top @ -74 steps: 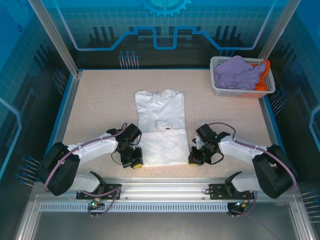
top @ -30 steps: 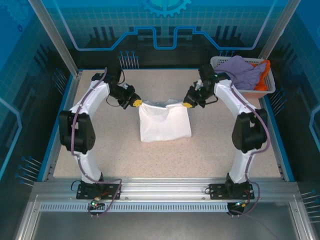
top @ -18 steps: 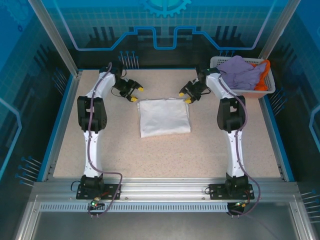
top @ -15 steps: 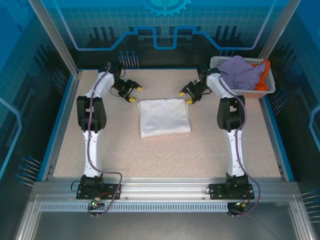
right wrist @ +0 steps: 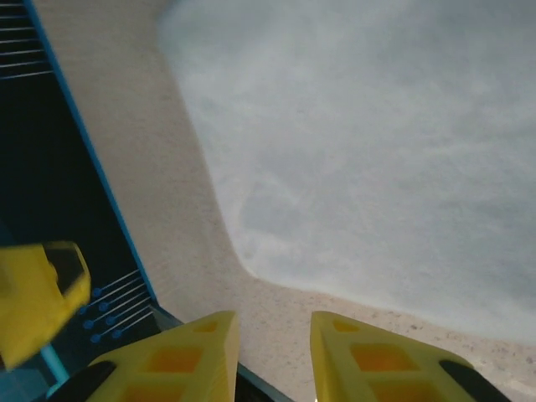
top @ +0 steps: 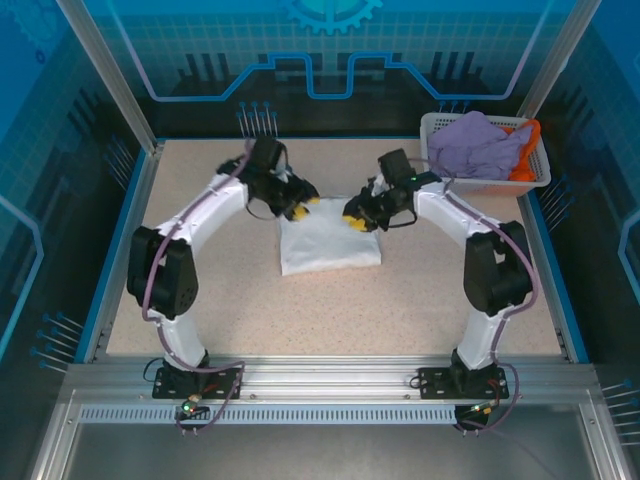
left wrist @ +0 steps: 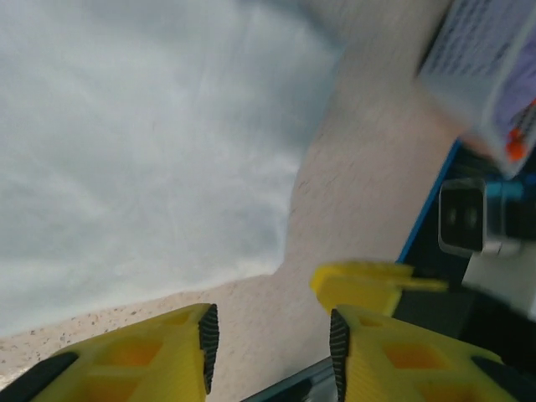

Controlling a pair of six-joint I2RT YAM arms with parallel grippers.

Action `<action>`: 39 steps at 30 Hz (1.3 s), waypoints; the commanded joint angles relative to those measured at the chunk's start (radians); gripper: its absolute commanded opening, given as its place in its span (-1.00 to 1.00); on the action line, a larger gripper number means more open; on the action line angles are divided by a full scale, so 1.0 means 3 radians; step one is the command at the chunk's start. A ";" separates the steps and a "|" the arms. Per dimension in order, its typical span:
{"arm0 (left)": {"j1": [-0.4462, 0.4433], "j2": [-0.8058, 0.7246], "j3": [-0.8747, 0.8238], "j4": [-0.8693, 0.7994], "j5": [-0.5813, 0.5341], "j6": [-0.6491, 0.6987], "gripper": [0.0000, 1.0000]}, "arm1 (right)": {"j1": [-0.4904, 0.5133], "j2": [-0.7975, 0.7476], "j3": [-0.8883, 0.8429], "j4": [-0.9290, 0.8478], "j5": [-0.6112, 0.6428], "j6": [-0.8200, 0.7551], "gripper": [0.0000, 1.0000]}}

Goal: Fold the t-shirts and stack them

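Wht tee (top: 330,250) folded on tbl (top: 250,310)

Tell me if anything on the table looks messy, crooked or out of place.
Nothing is spilled or damaged. The folded white t-shirt sits slightly crooked, and the lavender t-shirt and orange t-shirt are heaped loosely in the basket, the orange one draping over its rim.

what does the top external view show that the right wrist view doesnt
Top external: the basket holding a lavender t-shirt and an orange t-shirt. Right wrist: the right hand up close, fingers apart over bare table, nothing between them. Both: the folded white t-shirt lying flat on the table.
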 commanded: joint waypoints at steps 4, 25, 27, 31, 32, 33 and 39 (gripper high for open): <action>-0.0025 0.0418 -0.0768 0.0507 -0.0151 0.0007 -0.25 | -0.0035 0.0357 -0.0436 0.0175 0.0117 -0.0178 -0.47; -0.0149 -0.0977 -0.1328 -0.0049 0.0600 0.0307 -0.22 | 0.0299 -0.1593 -0.1996 0.0642 0.0016 0.0094 -0.16; -0.0327 -0.0733 -0.1259 0.0331 0.1076 0.0179 -0.36 | 0.0331 -0.1421 -0.1986 0.0622 -0.0117 0.0084 -0.36; -0.0673 -0.0244 -0.1065 0.0541 0.1348 0.0189 -0.62 | 0.0374 -0.1086 -0.2010 0.0615 -0.0212 0.0037 -0.57; -0.0719 -0.0134 -0.1056 0.0607 0.1397 0.0154 -0.66 | 0.0373 -0.1031 -0.2033 0.0635 -0.0214 0.0036 -0.60; -0.0758 -0.0027 -0.1047 0.0639 0.1418 0.0147 -0.68 | 0.0369 -0.0970 -0.2061 0.0649 -0.0206 0.0031 -0.62; -0.0856 0.0410 -0.1009 0.0020 0.0846 0.0802 -0.72 | 0.0301 -0.0577 -0.2115 0.0405 -0.0117 -0.0127 -0.66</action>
